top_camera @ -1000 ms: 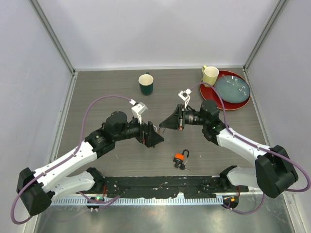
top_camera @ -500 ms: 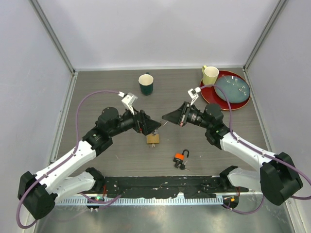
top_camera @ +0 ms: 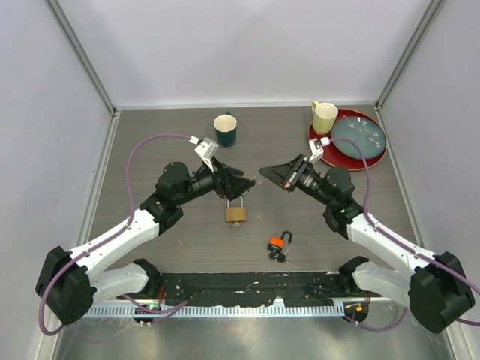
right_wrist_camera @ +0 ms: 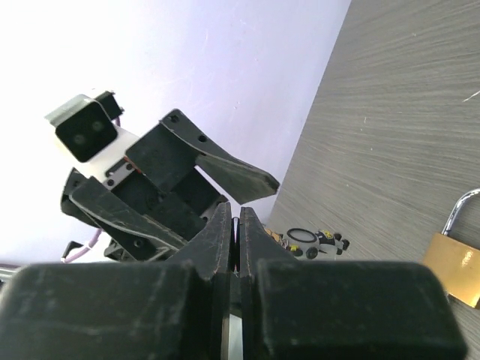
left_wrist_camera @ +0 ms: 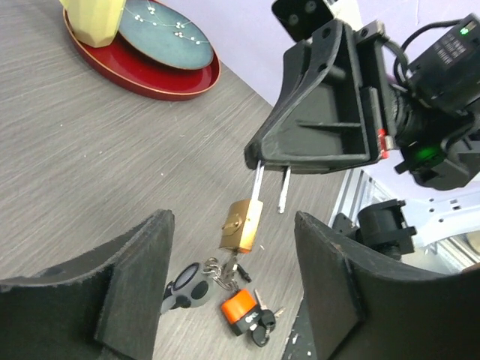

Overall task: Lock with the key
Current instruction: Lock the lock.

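A brass padlock (top_camera: 235, 214) lies flat on the surface (top_camera: 150, 142), about midway between the two arms. Your left pincer (top_camera: 241, 186) hovers just above and beyond it, fingers spread wide with nothing between them. In its wrist view another brass padlock shows in the gap between the two pads, held up in the air by your right pincer. Your right pincer (top_camera: 263, 173) is closed tight, and the two legs of that padlock's shackle stick out of its tip. From that tip the padlock on the surface lies to your left, toward the near edge and lower down, close but not touching. Its long axis runs roughly far to near, with the shackle pointing to the back wall, so I judge the keyhole end faces the arm bases. The left pincer is the nearer one and looks placed to close on the body of the padlock that the right holds up by its shackle. Don't confuse it with the orange lock (top_camera: 277, 243), which lies nearer the edge and to the right.
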{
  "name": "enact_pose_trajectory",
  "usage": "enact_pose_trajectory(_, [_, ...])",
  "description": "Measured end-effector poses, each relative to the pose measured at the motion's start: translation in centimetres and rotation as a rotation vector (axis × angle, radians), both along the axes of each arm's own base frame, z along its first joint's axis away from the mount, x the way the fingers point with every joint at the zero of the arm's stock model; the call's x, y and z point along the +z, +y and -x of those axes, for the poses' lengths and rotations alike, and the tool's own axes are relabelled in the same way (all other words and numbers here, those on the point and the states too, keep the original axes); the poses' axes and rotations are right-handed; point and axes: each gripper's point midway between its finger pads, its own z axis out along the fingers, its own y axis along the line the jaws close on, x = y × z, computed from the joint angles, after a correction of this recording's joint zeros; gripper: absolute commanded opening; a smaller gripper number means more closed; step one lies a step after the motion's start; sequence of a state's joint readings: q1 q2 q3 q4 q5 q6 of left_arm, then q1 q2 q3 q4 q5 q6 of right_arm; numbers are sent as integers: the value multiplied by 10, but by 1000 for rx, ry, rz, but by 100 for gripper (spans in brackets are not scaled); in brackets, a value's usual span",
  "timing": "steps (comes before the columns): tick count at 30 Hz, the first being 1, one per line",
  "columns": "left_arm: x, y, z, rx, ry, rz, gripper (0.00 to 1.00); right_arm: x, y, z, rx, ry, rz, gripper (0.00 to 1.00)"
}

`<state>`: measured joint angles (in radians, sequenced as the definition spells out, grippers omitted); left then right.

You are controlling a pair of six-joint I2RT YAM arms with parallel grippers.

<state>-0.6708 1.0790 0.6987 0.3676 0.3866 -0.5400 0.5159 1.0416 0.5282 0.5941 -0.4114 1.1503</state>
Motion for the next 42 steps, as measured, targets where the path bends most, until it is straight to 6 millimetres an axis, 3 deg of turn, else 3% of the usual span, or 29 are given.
enact_pose_trajectory(7, [-8,-11,-2,-47,2,4,62,7,-5,-3,-26,27,-38,1])
enact_pose_trajectory(13, [-4,-16,2,-89,-17,24,42,8,-6,-4,-27,41,-51,1])
enact_pose_trajectory(18, [-6,-22,3,-123,-17,33,31,11,-7,-4,-27,46,-68,1])
enact_pose_trajectory(21, [-10,-24,4,-139,1,32,12,14,-7,-4,-24,42,-81,1])
enact_pose_trajectory(22, [-11,-25,4,-147,2,33,1,14,-7,-4,-24,45,-82,1])
enact_pose_trajectory(31, [-7,-26,5,-154,-12,47,0,15,-7,-5,-19,37,-85,2])
enact_pose_trajectory(33, [-7,-25,5,-152,-12,49,0,15,-7,-4,-17,28,-79,14])
enact_pose_trajectory(35, [-8,-24,5,-149,-8,47,0,14,-7,-4,-16,14,-66,38])
enact_pose_trajectory(38, [-9,-21,3,-141,8,45,0,10,-7,-5,-16,-2,-32,65])
enact_pose_trajectory(42, [-15,-9,-7,-114,56,34,0,6,-6,-9,-24,-33,59,90])
